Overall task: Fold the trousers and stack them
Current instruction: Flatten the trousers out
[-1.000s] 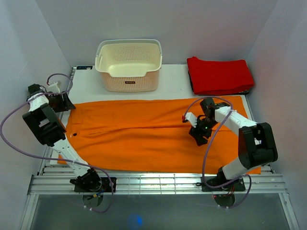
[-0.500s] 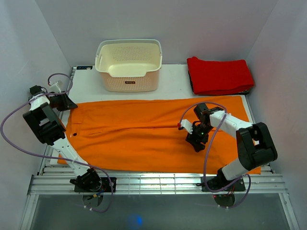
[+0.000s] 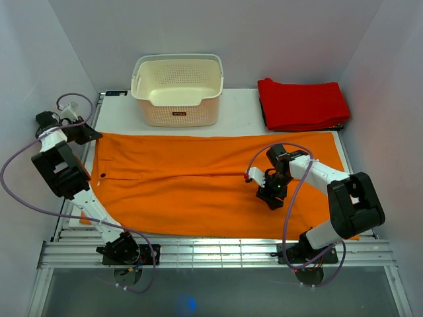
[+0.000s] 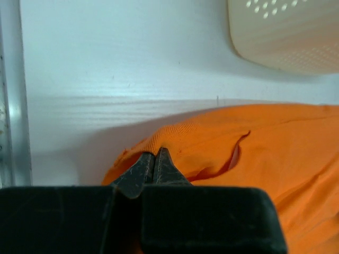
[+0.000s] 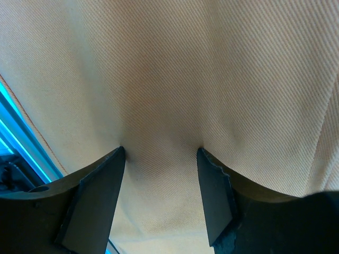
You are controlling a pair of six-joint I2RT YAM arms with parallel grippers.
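On tabletop (image 3: 238,105): trousers (image 3: 198,191) spread flat, waist at left.
Basket (image 3: 177,89) and red cloth (image 3: 302,104) beyond far hem. Left end effector (image 4: 154,159) pinched tight on far waist corner, cloth bunched there. Right end effector (image 5: 161,153) spread apart, fingertips pressing leg cloth.

Your trousers (image 3: 198,188) lie spread across the tabletop (image 3: 241,111); behind them sit the laundry basket (image 3: 177,89), left, and a folded cloth (image 3: 301,104), right.
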